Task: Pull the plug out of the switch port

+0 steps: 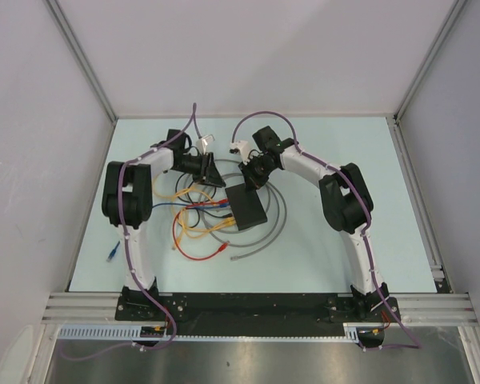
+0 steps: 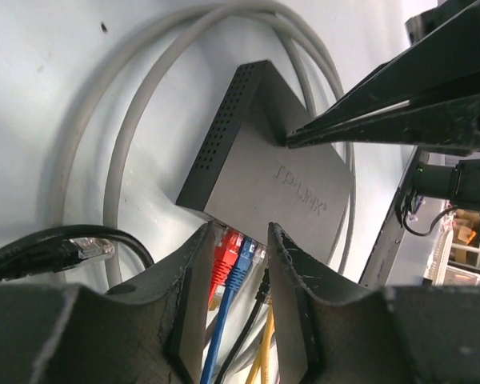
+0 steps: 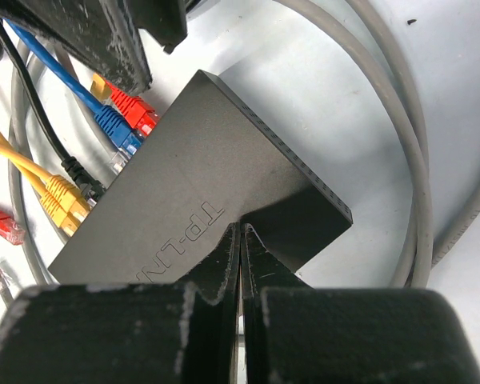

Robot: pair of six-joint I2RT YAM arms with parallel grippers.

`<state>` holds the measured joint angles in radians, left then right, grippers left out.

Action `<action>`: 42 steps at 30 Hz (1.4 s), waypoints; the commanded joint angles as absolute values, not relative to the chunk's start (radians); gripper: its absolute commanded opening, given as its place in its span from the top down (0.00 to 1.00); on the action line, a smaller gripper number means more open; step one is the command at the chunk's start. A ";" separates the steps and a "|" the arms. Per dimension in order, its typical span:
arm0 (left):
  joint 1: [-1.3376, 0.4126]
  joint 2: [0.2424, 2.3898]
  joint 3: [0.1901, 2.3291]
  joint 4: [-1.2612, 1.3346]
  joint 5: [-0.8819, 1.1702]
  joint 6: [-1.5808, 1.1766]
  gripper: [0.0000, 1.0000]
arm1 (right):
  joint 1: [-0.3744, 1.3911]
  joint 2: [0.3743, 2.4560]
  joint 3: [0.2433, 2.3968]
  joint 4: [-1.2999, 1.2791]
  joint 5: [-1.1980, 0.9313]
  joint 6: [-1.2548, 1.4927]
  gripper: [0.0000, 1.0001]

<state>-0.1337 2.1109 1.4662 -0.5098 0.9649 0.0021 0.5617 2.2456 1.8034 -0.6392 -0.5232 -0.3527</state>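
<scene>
The switch (image 1: 248, 206) is lying flat on the counter (image 1: 344, 152) between the two arms, with a gray cable (image 2: 88, 136) looping around it. The right pincer (image 3: 240, 244), fingers together, is pressing its tips on the switch top. The left pincer (image 2: 242, 240) is still short of the red plug (image 2: 222, 260) and blue plug (image 2: 244, 254) at the port edge. Its fingers are apart, and they are not clamping the plugs.

A robot lab cell; white panel walls (image 1: 264, 48), aluminium rail (image 1: 80, 306), pale table (image 1: 304, 256).
</scene>
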 commanded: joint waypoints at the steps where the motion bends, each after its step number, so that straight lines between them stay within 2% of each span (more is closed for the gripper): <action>1: -0.141 2.135 1.453 -0.549 0.994 0.074 0.62 | 0.566 2.321 1.740 -0.759 -0.382 -0.388 1.00; 16: -0.158 2.230 1.479 -0.607 1.038 0.121 0.60 | 0.569 2.313 1.721 -0.756 -0.383 -0.384 1.00; 29: -0.164 2.256 1.479 -0.663 1.057 0.178 0.65 | 0.572 2.315 1.720 -0.755 -0.385 -0.383 1.00; 33: -0.164 2.261 1.482 -0.664 1.052 0.175 0.69 | 0.574 2.315 1.718 -0.755 -0.383 -0.385 1.00; 42: -0.164 2.260 1.544 -0.676 1.039 0.155 0.94 | 0.575 2.312 1.717 -0.752 -0.379 -0.387 1.00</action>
